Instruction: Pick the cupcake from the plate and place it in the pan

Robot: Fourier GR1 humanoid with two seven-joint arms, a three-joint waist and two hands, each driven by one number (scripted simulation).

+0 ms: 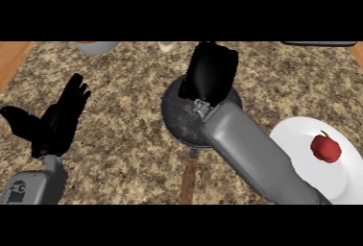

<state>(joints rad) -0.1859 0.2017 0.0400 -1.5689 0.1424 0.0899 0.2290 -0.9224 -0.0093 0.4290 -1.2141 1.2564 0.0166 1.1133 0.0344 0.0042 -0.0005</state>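
Observation:
A dark grey pan [175,120] with a wooden handle [189,178] lies in the middle of the counter. My right hand [209,72] hangs over the pan's far rim, its back toward me, and the forearm crosses the pan from the lower right. No cupcake shows; whatever lies under that hand is hidden. A white plate [297,144] sits at the right with a red fruit [326,148] on it. My left hand [60,117] rests open at the left, fingers up, well away from the pan.
A grey bowl [96,46] and a pale object [166,45] stand at the counter's far edge. A dark object [319,43] shows at the top right. A wooden strip [14,57] borders the granite at the left.

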